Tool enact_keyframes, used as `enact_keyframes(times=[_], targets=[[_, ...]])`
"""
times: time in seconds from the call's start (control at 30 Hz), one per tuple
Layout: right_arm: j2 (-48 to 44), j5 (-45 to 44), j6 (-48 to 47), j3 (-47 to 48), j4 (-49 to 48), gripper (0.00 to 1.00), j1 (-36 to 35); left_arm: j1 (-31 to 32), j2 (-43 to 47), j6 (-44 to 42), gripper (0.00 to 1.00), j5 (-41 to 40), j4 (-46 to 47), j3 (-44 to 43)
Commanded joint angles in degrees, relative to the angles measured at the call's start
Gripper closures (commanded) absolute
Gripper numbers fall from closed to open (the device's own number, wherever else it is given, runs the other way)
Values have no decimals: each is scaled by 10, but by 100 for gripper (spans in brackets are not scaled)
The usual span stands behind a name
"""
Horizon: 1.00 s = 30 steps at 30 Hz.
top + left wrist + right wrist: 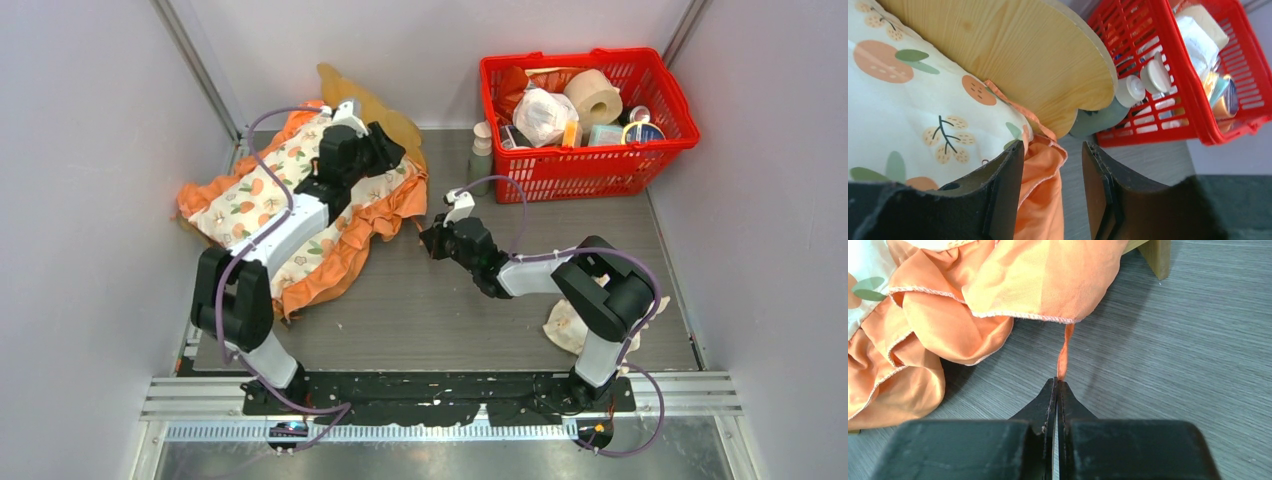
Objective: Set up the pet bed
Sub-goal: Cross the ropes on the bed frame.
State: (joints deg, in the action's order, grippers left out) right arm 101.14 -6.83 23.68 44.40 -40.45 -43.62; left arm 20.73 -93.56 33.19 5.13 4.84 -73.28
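Pet bed (385, 115) is judged stiff, light; best gripped at headboard (1038, 55) edge. L gripper (1053, 147) apart; R gripper (1057, 385) clamped on orange tie (1064, 350).

Left end effector (1052, 150) parted, right one (1057, 383) clamped

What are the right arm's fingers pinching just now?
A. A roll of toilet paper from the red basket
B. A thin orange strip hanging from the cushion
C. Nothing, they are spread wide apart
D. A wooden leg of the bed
B: in the right wrist view the right arm's fingers are closed together on a thin orange strip that runs down from the cushion's ruffle.
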Motion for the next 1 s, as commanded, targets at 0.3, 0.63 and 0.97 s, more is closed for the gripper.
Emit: enact_keyframes(times=[0.3, 0.63, 0.97], targets=[[-22, 27, -5, -10, -57, 95, 9, 14, -107, 260, 52, -112, 188, 20], [-36, 14, -11, -38, -70, 95, 10, 22, -164, 305, 53, -114, 259, 18], [-36, 13, -12, -33, -69, 95, 10, 34, -176, 360, 59, -130, 309, 36]])
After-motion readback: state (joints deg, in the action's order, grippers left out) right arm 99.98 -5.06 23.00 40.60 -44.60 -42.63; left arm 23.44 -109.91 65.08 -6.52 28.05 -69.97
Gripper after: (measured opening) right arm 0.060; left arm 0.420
